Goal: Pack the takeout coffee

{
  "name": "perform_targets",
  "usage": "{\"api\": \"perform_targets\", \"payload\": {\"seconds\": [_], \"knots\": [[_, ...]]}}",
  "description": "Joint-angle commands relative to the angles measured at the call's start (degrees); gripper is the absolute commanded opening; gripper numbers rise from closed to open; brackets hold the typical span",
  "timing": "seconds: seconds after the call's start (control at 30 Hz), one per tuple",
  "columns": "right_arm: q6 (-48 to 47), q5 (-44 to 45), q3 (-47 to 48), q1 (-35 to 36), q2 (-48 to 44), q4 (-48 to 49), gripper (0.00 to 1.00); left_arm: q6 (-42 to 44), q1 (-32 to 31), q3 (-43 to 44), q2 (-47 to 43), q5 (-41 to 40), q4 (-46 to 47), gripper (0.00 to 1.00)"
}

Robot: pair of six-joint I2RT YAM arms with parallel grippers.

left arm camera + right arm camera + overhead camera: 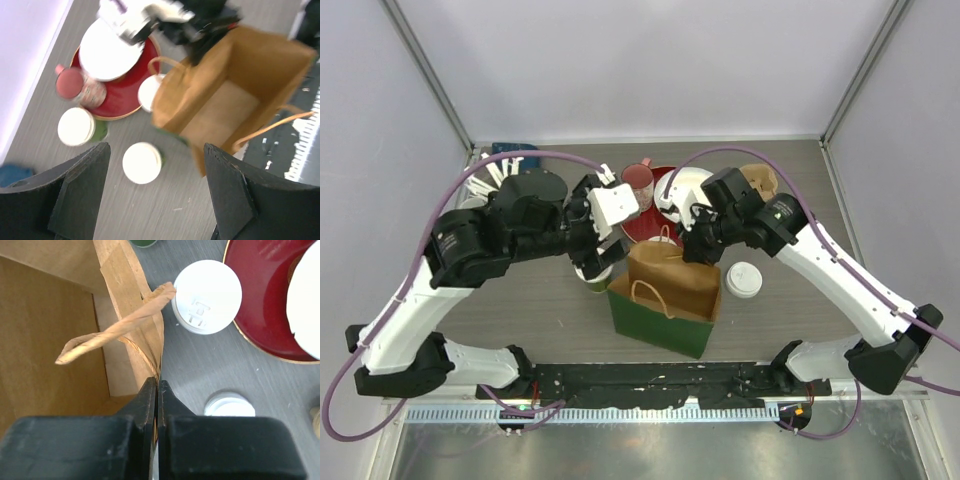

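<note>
the paper bag (665, 300), green outside and brown inside, stands open on the table (560, 320). the right gripper (157, 387) is clenched on the far right corner of the bag's rim. its two fingers press flat together with the paper edge between them, just beside a twisted handle (120, 325).

the left gripper (597, 258) hangs released off the bag's left side, its fingers (80, 190) spread wide with nothing between them. under it a lidded takeout cup (142, 162) stands on the table just left of the bag. a second cup (76, 126) stands further left of the bag, green wall showing below its white lid. a third cup (206, 296) stands just behind the bag's far wall, between the bag and a red plate (260, 305). a loose white lid lies just right of the bag. all three cups are outside the bag.

behind the bag, the red plate carries a white plate (107, 52), and a pink mug (80, 87) sits at the red plate's edge. a small white lid (229, 405) shows behind the bag near the right fingers; whether a cup sits under it is hard to tell.
</note>
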Motion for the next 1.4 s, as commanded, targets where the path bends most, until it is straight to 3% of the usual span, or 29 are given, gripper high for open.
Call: {"api": "perform_targets", "payload": {"seconds": [0.0,0.23,0.3,0.43,0.47,0.67,0.83,1.03,1.1,1.23,1.37], "knots": [[-11.74,-8.77,1.64,-1.81,0.69,-0.6,0.01,-1.36,4.76,-8.19,-0.77,-10.18,7.7,0.8],[-20.28,-15.29,5.23,-1.72,4.55,-2.69,0.01,-0.56,12.49,-16.81,-0.86,-3.28,12.1,0.81],[-21.6,-14.86,5.68,-1.72,5.08,-4.97,0.07,-0.03,14.25,-18.13,-0.94,-1.42,12.37,0.81],[-20.28,-12.75,5.5,-1.72,4.3,-4.11,0.38,0.68,14.34,-18.93,-0.59,3.68,12.54,0.82],[-20.02,-12.57,5.68,-1.72,3.6,-3.5,0.51,0.68,14.34,-18.67,-0.33,5.43,12.37,0.81],[-16.68,-10.46,8.14,-1.81,0.96,-1.56,0.7,0.59,14.34,-17.87,1.08,11.41,10.96,0.8],[-8.09,-6.07,12.61,-1.72,-0.36,2.57,0.89,0.94,14.34,-18.22,1.87,11.42,11.58,0.8],[5.96,-1.16,18.76,-4.69,-1.59,8.28,0.9,1.38,14.34,-17.7,1.69,11.77,11.49,0.8],[11.07,7.35,19.91,-6.54,-1.77,12.05,0.9,1.38,14.43,-17.26,1.78,11.86,10.96,0.8],[22.16,22.21,20.19,-14.19,-1.86,14.52,0.69,0.85,14.87,-16.38,2.04,10.02,10.52,0.8],[25.5,22.94,16.85,-25.15,-0.82,17.25,0.61,0.5,16.36,-15.85,2.31,8.43,9.21,0.81]]}}
